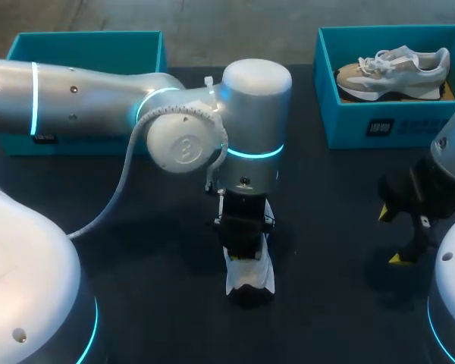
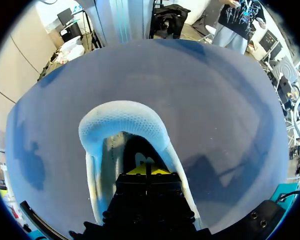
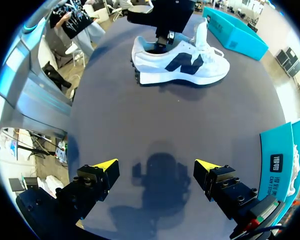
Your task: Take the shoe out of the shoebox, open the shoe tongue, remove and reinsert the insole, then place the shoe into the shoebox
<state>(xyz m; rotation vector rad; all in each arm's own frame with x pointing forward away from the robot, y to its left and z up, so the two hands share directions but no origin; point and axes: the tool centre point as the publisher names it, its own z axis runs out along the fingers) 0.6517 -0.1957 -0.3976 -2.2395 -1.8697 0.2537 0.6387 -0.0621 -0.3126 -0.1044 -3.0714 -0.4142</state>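
Over a dark table (image 1: 326, 189), the left arm (image 1: 98, 98) is stretched to the middle. One teal shoebox (image 1: 83, 51) is set at ten o'clock, a second shoebox (image 1: 349, 121) at two with a beige shoe (image 1: 394, 72) inside. A white shoe (image 1: 250, 277) is stood near six o'clock, the left gripper (image 2: 146, 170) sunk in its opening; its grip cannot be told. The right gripper (image 3: 156, 166) is held wide open, empty, at four. Unsteadied, the white shoe could be dragged or tipped by an insole pull.
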